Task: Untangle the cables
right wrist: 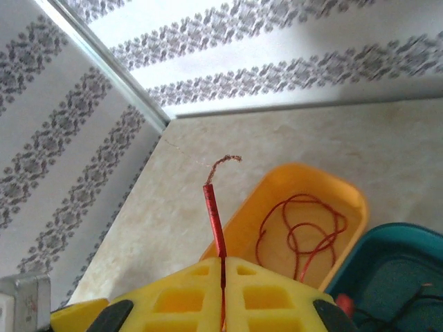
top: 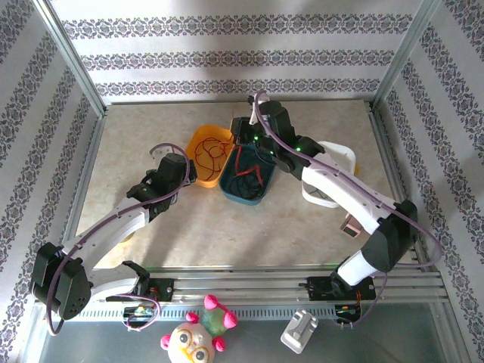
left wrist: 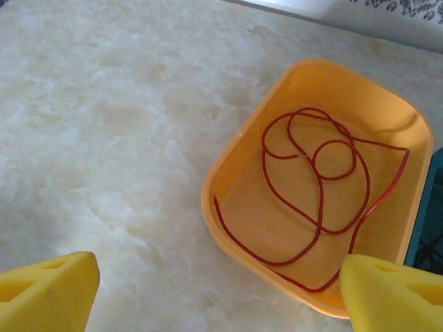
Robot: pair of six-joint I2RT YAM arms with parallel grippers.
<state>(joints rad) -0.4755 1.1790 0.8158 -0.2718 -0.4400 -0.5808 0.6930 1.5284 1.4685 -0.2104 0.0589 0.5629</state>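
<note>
Yellow fingers of the right gripper sit closest to the lens, pinched shut on a red cable end. Short stub pokes up past them w/ bare frayed copper at the tip, raised in the air beside the orange tray. Can't tell where the rest of that cable runs below the pads.

Inside the orange tray lies a looped red cable, flat on the floor in several overlapping curls, no other colours w/ it. Hard beside the orange tray, the teal tray holds the tangle: red, black, some green.

Left gripper hovers at the orange tray's near edge, jaws spread wide, nothing btwn them.

Handling, my guess: cables v. light, limp but springy, keep their curl. Insulation prob slick, so pinch firmly. Likely to snag on neighbours if yanked. Best grab = an end or a lone stretch, e.g. the run along the orange tray's near wall, not a crossing.

White tray sits well apart from the orange tray, beyond the teal one
</note>
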